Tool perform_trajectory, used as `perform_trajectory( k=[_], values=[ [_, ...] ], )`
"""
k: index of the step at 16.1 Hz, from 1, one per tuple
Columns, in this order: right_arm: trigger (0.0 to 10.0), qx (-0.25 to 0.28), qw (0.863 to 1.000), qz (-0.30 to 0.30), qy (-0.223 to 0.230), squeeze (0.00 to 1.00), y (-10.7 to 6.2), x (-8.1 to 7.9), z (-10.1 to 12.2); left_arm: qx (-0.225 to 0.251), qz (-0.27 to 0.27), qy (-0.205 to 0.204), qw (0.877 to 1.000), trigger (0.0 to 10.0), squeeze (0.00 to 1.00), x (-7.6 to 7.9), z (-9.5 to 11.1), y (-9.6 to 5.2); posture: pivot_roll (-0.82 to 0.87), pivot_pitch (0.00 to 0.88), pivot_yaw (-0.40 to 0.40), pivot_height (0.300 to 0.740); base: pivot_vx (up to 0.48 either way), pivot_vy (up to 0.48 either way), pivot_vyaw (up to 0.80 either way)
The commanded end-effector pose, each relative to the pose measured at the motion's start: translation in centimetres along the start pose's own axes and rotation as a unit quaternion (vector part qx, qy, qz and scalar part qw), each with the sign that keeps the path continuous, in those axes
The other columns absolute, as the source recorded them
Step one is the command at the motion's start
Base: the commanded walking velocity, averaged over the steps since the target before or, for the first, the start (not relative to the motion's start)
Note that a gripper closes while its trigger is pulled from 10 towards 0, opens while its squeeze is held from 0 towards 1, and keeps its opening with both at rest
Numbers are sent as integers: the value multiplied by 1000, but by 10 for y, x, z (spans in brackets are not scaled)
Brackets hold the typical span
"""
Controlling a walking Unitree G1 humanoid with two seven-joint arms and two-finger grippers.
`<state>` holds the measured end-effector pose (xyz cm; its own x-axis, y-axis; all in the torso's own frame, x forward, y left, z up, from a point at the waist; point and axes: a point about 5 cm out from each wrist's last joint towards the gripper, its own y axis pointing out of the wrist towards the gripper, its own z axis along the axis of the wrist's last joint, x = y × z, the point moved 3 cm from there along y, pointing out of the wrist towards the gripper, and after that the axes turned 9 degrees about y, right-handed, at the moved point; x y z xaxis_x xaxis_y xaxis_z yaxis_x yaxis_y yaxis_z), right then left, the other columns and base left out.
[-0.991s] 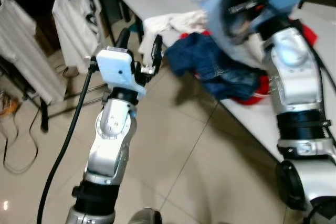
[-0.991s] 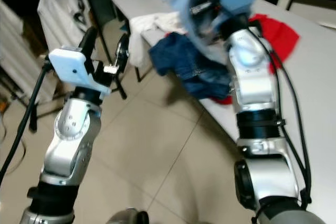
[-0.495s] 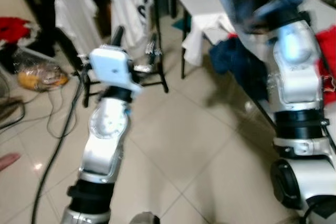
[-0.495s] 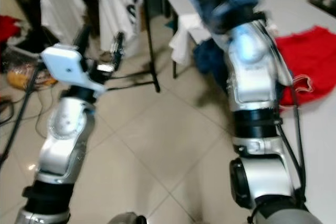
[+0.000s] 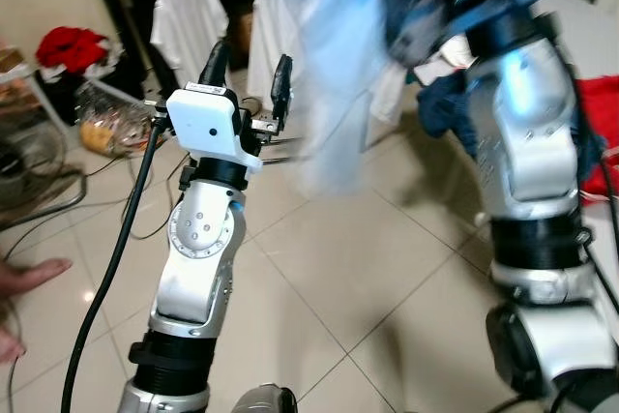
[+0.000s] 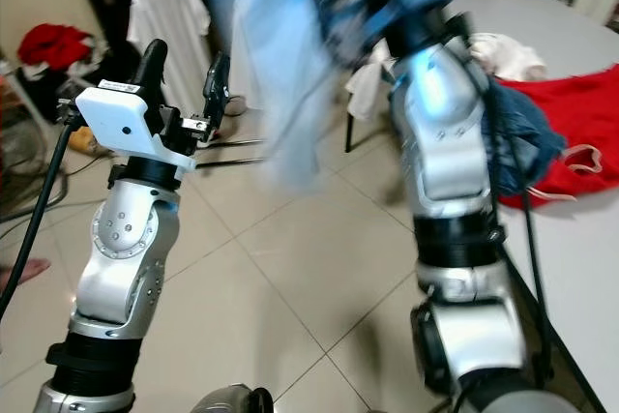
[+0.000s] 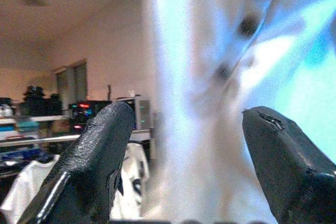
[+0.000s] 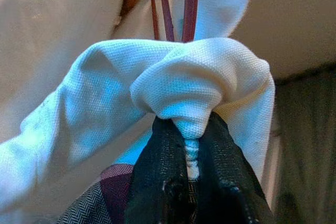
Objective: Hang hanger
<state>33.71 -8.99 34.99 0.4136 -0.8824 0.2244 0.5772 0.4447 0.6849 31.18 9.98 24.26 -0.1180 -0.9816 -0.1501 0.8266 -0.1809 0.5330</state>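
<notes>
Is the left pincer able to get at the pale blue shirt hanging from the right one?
Probably yes: the left pincer is open, and the pale blue shirt hangs just beyond its fingertips, nothing between.

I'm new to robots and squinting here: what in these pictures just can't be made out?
- Pale blue shirt: smeared by motion blur in the eye views.
- Hanger: the shirt covers all but thin reddish rods, right wrist view.
- Right gripper: blurred in the eye views.
</notes>
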Motion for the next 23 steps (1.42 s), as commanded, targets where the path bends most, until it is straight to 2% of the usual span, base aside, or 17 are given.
perform_trajectory(
  k=[1,2,3,4,5,6,7,9,12,16,17,19,21,22,23],
  values=[
    [10000,-28,999,32,19,0,-3,-13,-10,-14,8,-11,1000,10000,0,-5,-5,0,-73,0,83,740,0,0,0],
    [10000,-49,997,46,29,0,-7,-19,-20,-23,11,-16,1000,10000,0,-6,-10,-1,-73,0,83,740,0,0,0],
    [10000,-101,992,65,47,0,-18,-31,-43,-45,19,-25,998,10000,0,-9,-20,-4,-73,0,82,740,0,0,0],
    [10000,-176,978,80,84,0,-38,-45,-77,-77,26,-38,996,10000,0,-12,-36,-10,-73,0,82,740,0,0,0],
    [10000,-232,965,90,82,0,-60,-56,-104,-104,31,-45,993,10000,0,-13,-50,-17,-72,0,80,740,0,0,0],
    [10000,-305,943,104,81,0,-91,-69,-138,-136,34,-47,989,10000,0,-15,-67,-28,-69,0,79,740,0,0,0],
    [10000,-338,932,110,67,0,-110,-74,-153,-155,33,-48,986,10000,0,-16,-78,-36,-64,0,77,740,0,0,0],
    [10000,-441,890,95,68,0,-163,-85,-191,-225,27,-38,973,10000,0,-19,-115,-68,-62,0,73,740,0,0,0],
    [10000,-492,865,71,66,0,-196,-91,-211,-272,16,-41,961,10000,0,-22,-141,-94,-57,0,68,740,0,0,0],
    [10000,-478,872,75,71,0,-190,-99,-214,-293,14,-39,955,10000,0,-26,-157,-107,-63,0,70,740,0,0,0],
    [10000,-482,870,73,72,0,-194,-100,-217,-302,15,-42,952,10000,0,-27,-163,-110,-63,0,70,740,0,0,0],
    [10000,-515,853,46,72,0,-223,-96,-225,-351,16,-24,936,10000,0,-31,-183,-132,-65,0,70,740,0,0,0],
    [10000,-559,828,-23,42,0,-260,-76,-231,-404,5,6,915,10000,0,-33,-200,-159,-63,0,71,740,0,0,0],
    [10000,-571,818,-63,36,0,-272,-66,-231,-426,3,17,905,10000,0,-34,-205,-171,-63,0,70,740,0,0,0],
    [10000,-575,813,-80,32,0,-277,-61,-231,-438,3,24,898,10000,0,-34,-208,-177,-65,0,72,740,0,0,0]
  ],
)
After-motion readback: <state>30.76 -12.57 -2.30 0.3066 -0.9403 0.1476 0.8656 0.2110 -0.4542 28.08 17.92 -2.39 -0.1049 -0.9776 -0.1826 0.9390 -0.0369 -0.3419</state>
